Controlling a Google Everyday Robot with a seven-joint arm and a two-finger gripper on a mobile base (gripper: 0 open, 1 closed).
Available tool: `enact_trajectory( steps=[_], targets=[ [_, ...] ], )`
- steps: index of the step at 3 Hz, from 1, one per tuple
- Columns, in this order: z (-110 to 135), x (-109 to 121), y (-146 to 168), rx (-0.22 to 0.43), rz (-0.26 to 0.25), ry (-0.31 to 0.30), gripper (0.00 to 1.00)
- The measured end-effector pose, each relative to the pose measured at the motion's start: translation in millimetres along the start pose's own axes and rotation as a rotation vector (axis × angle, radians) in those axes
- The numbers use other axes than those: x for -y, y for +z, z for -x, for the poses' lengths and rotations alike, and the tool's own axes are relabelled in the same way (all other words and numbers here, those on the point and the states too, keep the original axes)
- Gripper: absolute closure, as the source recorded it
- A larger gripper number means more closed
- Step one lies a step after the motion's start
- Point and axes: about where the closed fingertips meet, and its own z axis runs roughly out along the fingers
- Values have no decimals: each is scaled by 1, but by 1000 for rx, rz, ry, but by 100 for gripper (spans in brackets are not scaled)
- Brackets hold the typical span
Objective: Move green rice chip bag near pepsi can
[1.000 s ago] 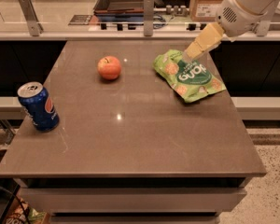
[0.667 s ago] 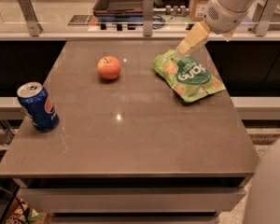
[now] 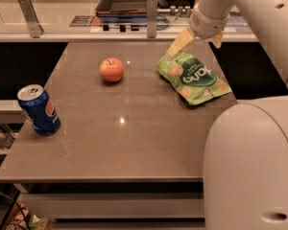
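Gripper (image 3: 181, 43) sits at the far right of the table (image 3: 134, 147), its tip right at the far left corner of the green rice chip bag (image 3: 196, 76); contact unclear, and the claw is open. Bag lies flat at far right. Pepsi can (image 3: 38, 110) stands by the left edge, well apart from the bag. Apple (image 3: 111, 69) between them, farther back.
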Motion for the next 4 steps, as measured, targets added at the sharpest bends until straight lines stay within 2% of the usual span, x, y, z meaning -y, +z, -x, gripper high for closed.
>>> enact_trajectory(
  steps=[2, 3, 4],
  targets=[
    [3, -20, 35, -25, 75, 10, 0],
    [2, -26, 44, -37, 95, -2, 0],
    [0, -34, 54, -77, 113, -36, 0]
  ],
)
